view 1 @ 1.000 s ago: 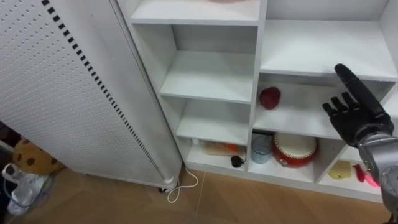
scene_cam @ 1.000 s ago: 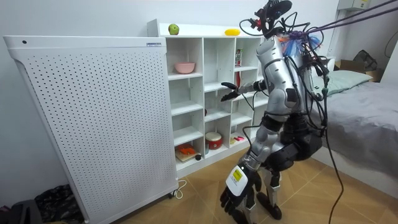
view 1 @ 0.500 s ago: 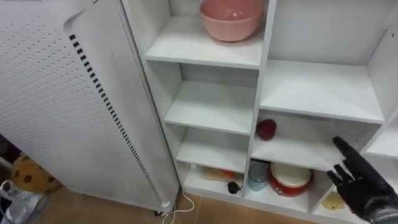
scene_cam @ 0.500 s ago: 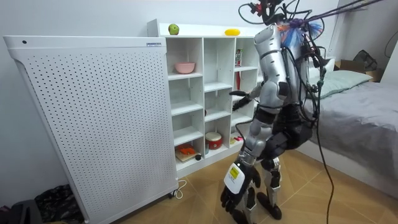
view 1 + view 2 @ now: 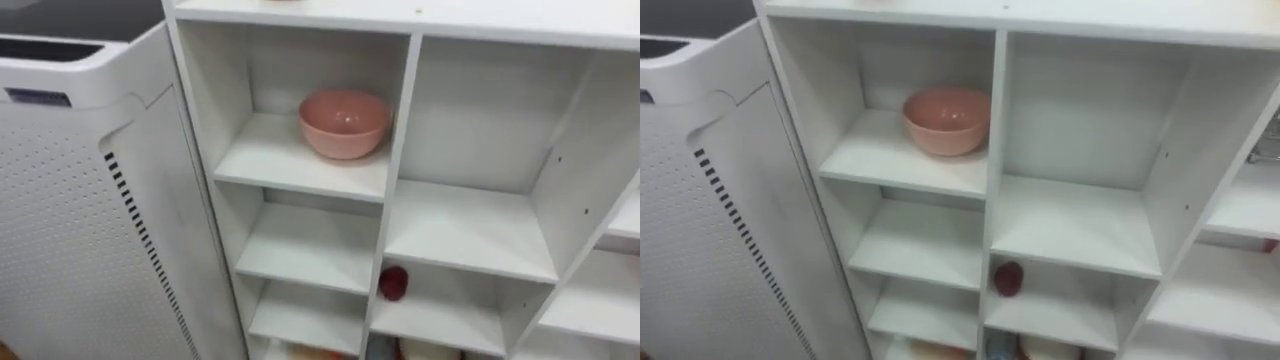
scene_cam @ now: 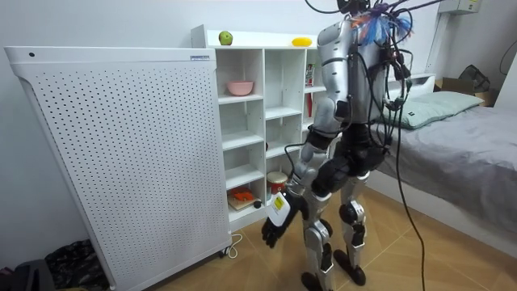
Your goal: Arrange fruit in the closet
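Left hand [image 6: 273, 229] hangs low, room view centre, fingers relaxed, empty. Green fruit [image 6: 225, 38] and yellow fruit [image 6: 301, 41] on closet [image 5: 470, 225] top, upper centre. Red fruit [image 5: 393, 283] on lower shelf, bottom centre. Likely 1 placed, 2 left to shelve.

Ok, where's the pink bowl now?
In the left eye view the pink bowl sits in the top left compartment of the shelf unit, right of the perforated panel, diagonally above the dark red fruit.
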Robot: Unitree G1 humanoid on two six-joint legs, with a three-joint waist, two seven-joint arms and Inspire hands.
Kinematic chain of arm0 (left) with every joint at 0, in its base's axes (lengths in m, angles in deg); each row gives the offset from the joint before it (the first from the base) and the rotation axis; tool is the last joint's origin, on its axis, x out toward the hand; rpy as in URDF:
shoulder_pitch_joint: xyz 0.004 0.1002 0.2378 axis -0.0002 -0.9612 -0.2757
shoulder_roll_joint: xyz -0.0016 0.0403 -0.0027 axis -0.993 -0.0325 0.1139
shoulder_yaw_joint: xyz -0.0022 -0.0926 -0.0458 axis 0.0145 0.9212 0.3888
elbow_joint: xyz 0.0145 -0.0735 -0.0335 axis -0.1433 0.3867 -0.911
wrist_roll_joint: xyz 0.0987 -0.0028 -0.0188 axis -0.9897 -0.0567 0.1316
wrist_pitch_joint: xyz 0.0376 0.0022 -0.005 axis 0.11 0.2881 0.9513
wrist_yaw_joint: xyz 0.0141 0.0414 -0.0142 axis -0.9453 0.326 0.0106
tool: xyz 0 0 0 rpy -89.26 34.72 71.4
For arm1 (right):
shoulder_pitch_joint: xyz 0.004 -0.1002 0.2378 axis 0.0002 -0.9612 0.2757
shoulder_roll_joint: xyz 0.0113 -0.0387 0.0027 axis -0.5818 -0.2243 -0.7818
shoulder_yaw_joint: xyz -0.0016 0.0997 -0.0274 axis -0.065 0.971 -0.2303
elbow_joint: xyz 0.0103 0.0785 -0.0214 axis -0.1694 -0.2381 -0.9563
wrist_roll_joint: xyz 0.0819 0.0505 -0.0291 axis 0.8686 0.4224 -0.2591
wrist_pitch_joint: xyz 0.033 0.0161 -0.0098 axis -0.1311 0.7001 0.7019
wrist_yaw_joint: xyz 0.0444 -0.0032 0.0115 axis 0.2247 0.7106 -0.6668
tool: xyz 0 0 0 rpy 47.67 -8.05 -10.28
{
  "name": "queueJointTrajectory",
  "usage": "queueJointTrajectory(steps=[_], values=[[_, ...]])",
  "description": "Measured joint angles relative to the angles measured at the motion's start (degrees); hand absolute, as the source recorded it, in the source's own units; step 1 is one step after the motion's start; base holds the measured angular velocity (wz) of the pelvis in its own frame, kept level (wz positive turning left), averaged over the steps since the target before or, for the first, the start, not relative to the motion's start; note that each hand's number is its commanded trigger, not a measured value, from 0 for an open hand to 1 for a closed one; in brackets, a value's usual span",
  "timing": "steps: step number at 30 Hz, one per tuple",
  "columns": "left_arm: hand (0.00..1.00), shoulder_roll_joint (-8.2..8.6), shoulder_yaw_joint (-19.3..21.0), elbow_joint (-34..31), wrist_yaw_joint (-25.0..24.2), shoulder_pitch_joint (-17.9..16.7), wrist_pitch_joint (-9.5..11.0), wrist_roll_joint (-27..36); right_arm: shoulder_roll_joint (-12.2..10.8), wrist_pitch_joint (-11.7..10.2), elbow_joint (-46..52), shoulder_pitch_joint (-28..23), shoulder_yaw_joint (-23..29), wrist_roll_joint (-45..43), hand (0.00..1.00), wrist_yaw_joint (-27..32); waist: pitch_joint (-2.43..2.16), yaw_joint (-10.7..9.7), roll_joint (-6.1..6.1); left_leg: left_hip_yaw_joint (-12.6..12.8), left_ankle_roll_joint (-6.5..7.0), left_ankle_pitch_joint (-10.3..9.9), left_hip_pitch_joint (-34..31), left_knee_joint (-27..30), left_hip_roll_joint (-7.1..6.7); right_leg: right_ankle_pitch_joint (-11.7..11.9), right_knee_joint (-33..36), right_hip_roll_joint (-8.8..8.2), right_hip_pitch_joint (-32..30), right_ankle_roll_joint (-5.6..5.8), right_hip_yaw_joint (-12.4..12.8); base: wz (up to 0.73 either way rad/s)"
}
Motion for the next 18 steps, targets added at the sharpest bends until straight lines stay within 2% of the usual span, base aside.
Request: queueJointTrajectory(steps=[2, 4, 6, 10, 11, 14, 15, 18], values=[[0.00, 0.57, 0.2, -0.1, 0.8, -0.8, 0.2, -0.3, -0.3, 0.0, 2.6, -4.1, 0.0, 0.0, 0.00, -0.2, -0.04, -0.4, -0.08, 0.5, 0.08, 0.1, 3.3, -2.2, -0.22, 0.2, -1.8, 0.01, 3.0, 0.28, 0.2, -0.10], [0.00, 2.10, 2.9, 0.0, 1.2, -2.9, 0.4, -3.4, -1.5, -0.4, 3.7, -7.6, 0.1, -3.6, 0.00, -0.3, -0.14, -1.2, -0.16, 1.6, 0.10, 0.1, 7.8, -5.3, -0.28, 0.4, -4.3, 0.26, 7.0, 0.63, 0.6, -0.22], [0.00, 3.29, 4.5, 0.0, 1.6, -3.7, 0.4, -3.5, -2.5, -1.1, 4.2, -10.4, 0.0, -5.2, 0.00, -0.3, -0.28, -2.1, -0.39, 1.6, 0.06, 0.1, 10.3, -7.0, -0.31, 0.6, -6.1, 0.55, 9.5, 0.86, 0.6, -0.06], [0.00, 5.09, 6.5, 0.1, 2.3, -3.6, 0.5, -6.1, -4.3, -1.2, 2.4, -14.1, -0.5, -10.6, 0.00, -0.6, -0.26, -2.9, -0.78, 2.2, -0.14, 0.1, 14.3, -9.2, -0.30, 0.8, -8.7, 1.07, 13.3, 1.04, 1.3, -0.07], [0.00, 5.28, 6.9, 0.1, 2.4, -3.5, 0.5, -6.2, -4.5, -1.2, 1.5, -14.1, -0.6, -12.2, 0.00, -0.7, -0.31, -3.0, -0.81, 2.2, -0.15, 0.1, 14.6, -9.3, -0.28, 0.8, -8.7, 1.13, 13.5, 1.04, 1.4, -0.06], [0.00, 5.27, 7.1, 0.2, 2.6, -3.0, 0.8, -6.4, -5.0, -1.1, -0.5, -15.1, -0.9, -20.1, 0.00, -0.7, 0.06, -3.6, -1.20, 2.3, -0.20, 0.1, 16.0, -9.7, -0.27, 0.8, -8.7, 1.28, 14.3, 1.04, 2.4, -0.04], [0.00, 5.26, 7.4, 0.3, 2.6, -3.1, 0.8, -6.4, -5.5, -1.1, -1.4, -15.2, -0.9, -22.3, 0.00, -0.7, 0.34, -4.2, -1.38, 2.3, -0.20, 0.1, 16.4, -10.0, -0.29, 0.8, -9.0, 1.27, 14.8, 1.04, 2.5, 0.00], [0.00, 5.37, 10.3, 0.3, 2.6, -3.3, 0.8, -6.5, -7.0, -0.9, -3.4, -16.2, -0.7, -28.2, 0.00, -0.4, 0.30, -5.5, -1.96, 2.2, -0.30, 0.0, 17.0, -10.6, -0.26, 0.8, -9.6, 1.37, 15.6, 1.05, 2.3, 0.00]])
